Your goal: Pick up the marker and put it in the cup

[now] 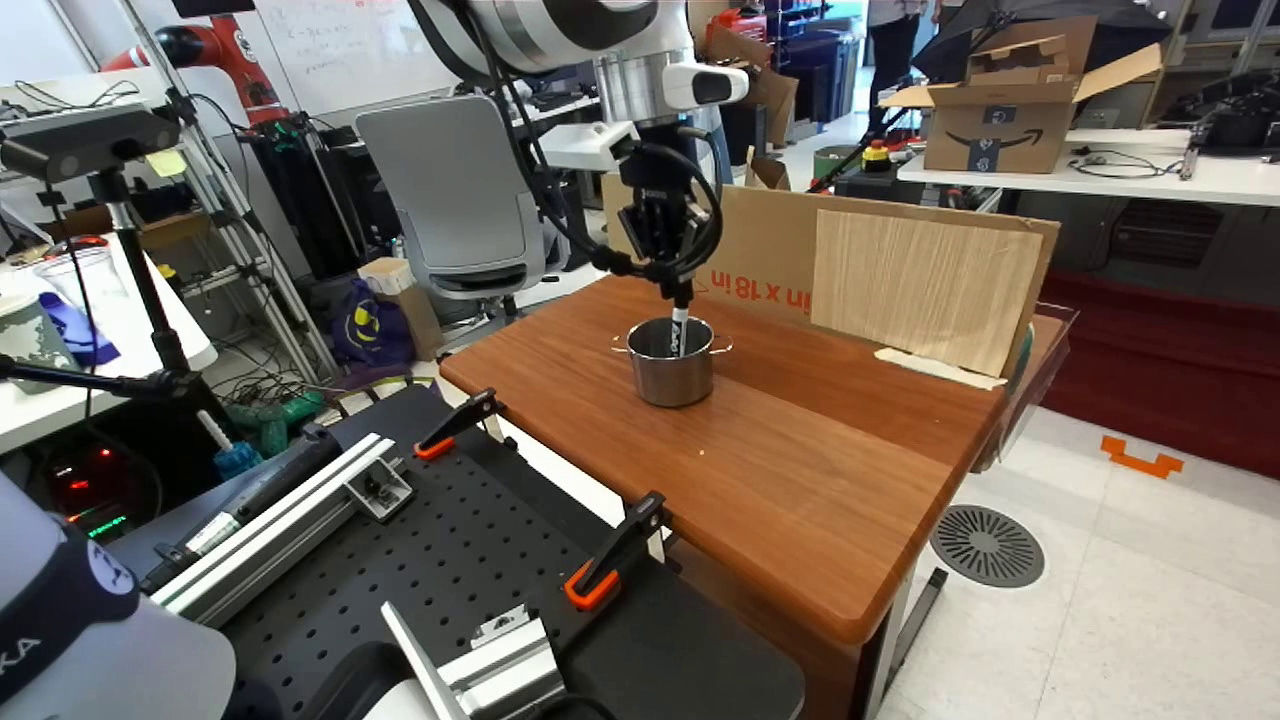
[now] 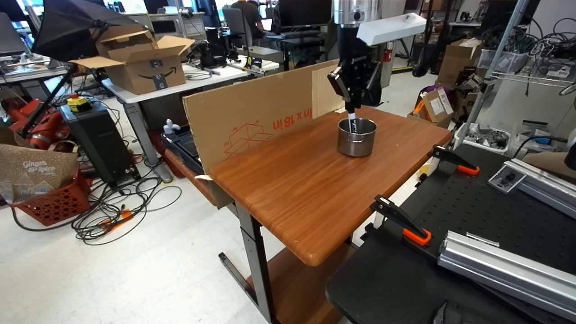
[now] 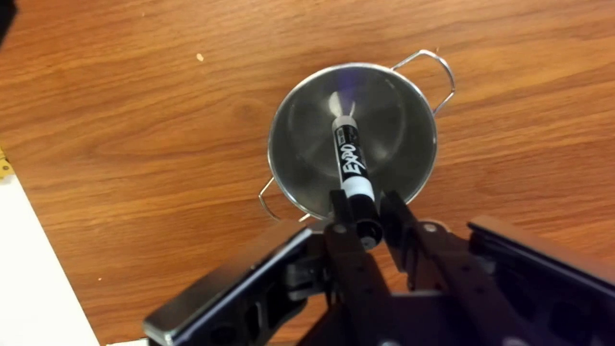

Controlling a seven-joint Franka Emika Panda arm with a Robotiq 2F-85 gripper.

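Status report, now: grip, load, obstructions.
Black two-fingered claw closed on the slim white-and-black marker, near its dark end. Lower end inside the round silver metal cup, not yet let go. Nothing seen blocking the drop.

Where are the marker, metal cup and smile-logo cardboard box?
Marker (image 3: pixel 352 158): in the wrist view, on its labelled barrel.
Metal cup (image 1: pixel 673 382): in an exterior view, on its outer wall.
Cardboard box (image 1: pixel 1000 134): in an exterior view, on its printed side.

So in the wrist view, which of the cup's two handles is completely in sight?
The upper-right handle: its whole loop shows, while the lower-left handle of the cup is partly hidden behind the gripper.
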